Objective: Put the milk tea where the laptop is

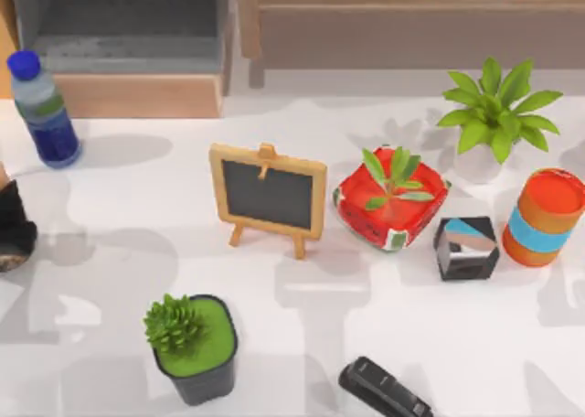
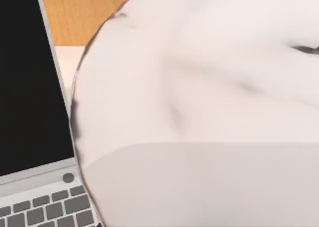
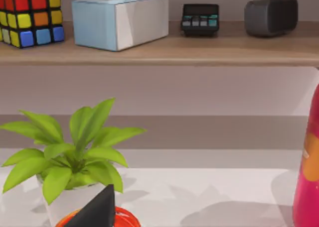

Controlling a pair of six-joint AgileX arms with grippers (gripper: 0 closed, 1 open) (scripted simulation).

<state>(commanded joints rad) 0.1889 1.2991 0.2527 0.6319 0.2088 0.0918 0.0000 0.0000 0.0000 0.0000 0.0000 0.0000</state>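
Observation:
In the left wrist view a large white rounded surface [image 2: 199, 97] sits very close to the camera; it looks like the milk tea's white lid, and the cup below it is hidden. Right beside it is the laptop [image 2: 30, 112], with its dark screen raised and grey keys below. The dark end of my left arm [image 1: 11, 229] pokes in at the top view's left edge.
On the table stand a blue-capped water bottle [image 1: 41, 111], a small chalkboard [image 1: 268, 196], a red plant pot [image 1: 391, 202], a white-potted plant [image 1: 494, 124], an orange cylinder with a blue band [image 1: 546, 218], a black cube [image 1: 466, 248], a black-potted plant [image 1: 194, 347] and a black stapler [image 1: 384, 390].

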